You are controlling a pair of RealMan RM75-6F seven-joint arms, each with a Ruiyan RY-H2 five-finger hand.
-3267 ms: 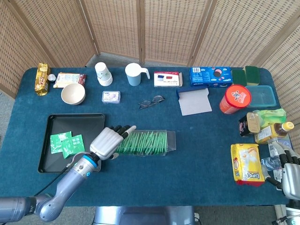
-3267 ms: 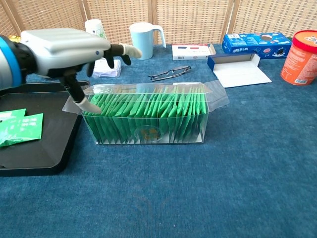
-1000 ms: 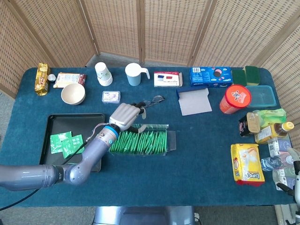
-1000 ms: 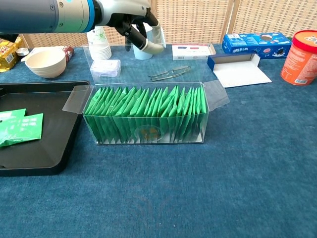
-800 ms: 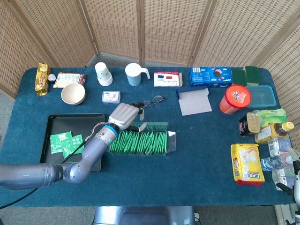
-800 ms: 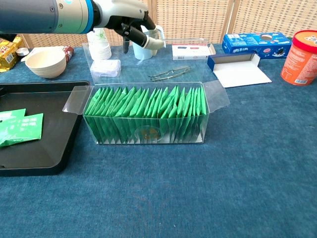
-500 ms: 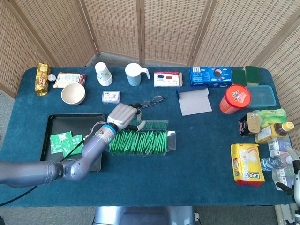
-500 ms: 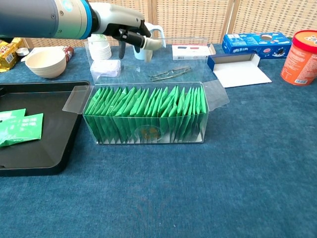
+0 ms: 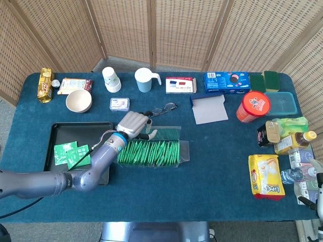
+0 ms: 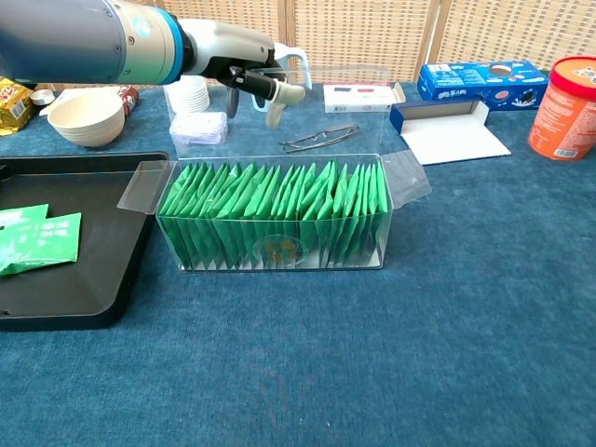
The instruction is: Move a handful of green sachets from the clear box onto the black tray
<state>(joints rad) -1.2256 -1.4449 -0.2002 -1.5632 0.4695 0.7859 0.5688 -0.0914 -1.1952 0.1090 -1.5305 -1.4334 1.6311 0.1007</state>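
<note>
The clear box (image 9: 151, 153) (image 10: 275, 219) lies in the middle of the table, packed with upright green sachets (image 10: 279, 200), its lid and end flaps open. Left of it is the black tray (image 9: 81, 130) (image 10: 84, 289) with a few green sachets (image 9: 72, 154) (image 10: 37, 239) lying on it. My left hand (image 9: 132, 124) (image 10: 244, 79) hovers over the box's back left edge, fingers apart and pointing mostly sideways, with nothing in it. Only a sliver of my right hand (image 9: 318, 199) shows at the table's lower right edge.
Behind the box lie glasses (image 9: 162, 108) (image 10: 321, 138), a small clear case (image 9: 119, 104), a bowl (image 9: 78, 101), paper cups (image 9: 111, 79) and a mug (image 9: 146, 79). Boxes, a red canister (image 9: 253, 106) and food packs crowd the back and right.
My left hand has left the box's left end, risen, and over the last second sunk toward the box's back edge. The sachets have not moved.
</note>
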